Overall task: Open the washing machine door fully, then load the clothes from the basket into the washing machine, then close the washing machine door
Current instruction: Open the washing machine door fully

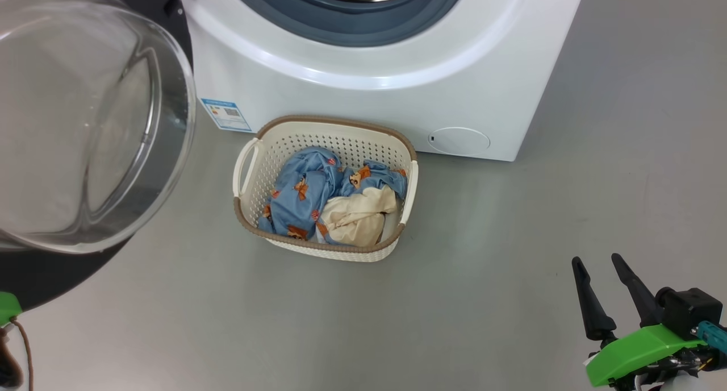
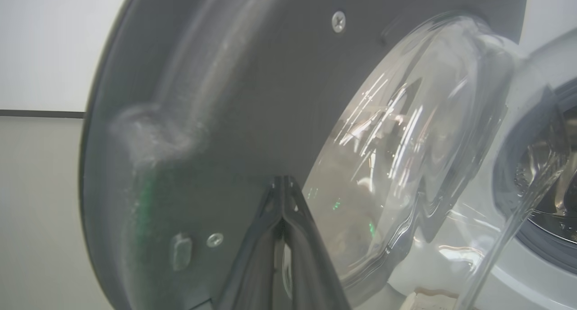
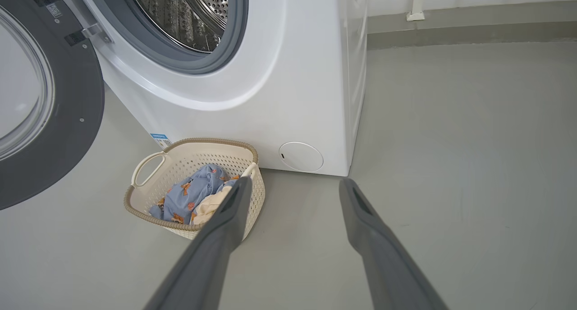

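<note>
Left wrist view: left jaws together near washing machine door (image 2: 203, 98)

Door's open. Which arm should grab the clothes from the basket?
Right. The right gripper is open and free over the floor beside the basket, with the clothes in its view. The left gripper is shut, up by the washing machine door.

The big boxy front-loading washing machine (image 1: 363, 95) is white, with a grey-blue gasket (image 1: 352, 30) and a small blue label (image 1: 226, 114). Its large round door (image 3: 76, 120) is dark grey around clear glass. The small perforated plastic basket (image 1: 341, 144) is cream with a brown woven-look rim. The bundled fabric clothes (image 1: 304, 192) are light blue printed with orange-brown cartoon figures, plus one plain cream piece. The floor (image 1: 511, 237) is grey.
</note>
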Controlling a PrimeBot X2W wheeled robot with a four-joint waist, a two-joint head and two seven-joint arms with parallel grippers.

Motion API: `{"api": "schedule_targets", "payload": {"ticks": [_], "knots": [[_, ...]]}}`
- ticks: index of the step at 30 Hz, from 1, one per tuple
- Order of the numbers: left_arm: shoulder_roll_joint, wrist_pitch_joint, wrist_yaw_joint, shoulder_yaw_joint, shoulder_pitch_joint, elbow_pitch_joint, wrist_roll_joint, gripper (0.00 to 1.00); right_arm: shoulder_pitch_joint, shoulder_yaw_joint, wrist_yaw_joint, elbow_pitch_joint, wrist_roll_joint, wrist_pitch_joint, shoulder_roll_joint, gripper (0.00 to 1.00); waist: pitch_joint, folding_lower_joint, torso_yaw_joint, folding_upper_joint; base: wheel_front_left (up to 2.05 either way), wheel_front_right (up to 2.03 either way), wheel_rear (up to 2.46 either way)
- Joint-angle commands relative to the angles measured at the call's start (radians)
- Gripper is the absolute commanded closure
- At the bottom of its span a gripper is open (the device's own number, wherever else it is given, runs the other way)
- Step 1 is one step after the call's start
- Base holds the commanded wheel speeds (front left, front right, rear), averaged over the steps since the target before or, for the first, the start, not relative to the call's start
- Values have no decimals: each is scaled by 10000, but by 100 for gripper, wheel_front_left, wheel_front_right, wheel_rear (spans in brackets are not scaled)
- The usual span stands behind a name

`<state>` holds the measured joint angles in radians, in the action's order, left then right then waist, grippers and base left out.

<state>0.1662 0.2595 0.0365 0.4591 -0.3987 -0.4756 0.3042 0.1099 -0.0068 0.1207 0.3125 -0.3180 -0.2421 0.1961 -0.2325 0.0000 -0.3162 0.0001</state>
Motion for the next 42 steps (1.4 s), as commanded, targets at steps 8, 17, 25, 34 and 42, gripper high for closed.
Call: {"api": "schedule_targets", "payload": {"ticks": [8,17,25,34,42], "knots": [[545,23,-186,911,-612,-237,-481,100,324,317,100,-366,-51,131,175,0,-110,0,149,-1,0,0,0],[367,23,-374,1447,-775,-296,-907,100,355,265,100,-395,-20,197,136,0,-60,0,210,-1,0,0,0],[-58,23,-864,1356,-422,741,-1642,100,307,254,100,-239,-198,93,-156,0,368,0,238,-1,0,0,0],[-623,23,-1292,790,-71,2621,-2124,100,248,431,100,-92,-275,-39,-374,0,886,0,447,-1,0,0,0],[-889,23,-1504,-102,151,3983,-2260,100,241,562,100,-67,-267,-132,-547,0,1123,0,858,-1,0,0,0]]}}
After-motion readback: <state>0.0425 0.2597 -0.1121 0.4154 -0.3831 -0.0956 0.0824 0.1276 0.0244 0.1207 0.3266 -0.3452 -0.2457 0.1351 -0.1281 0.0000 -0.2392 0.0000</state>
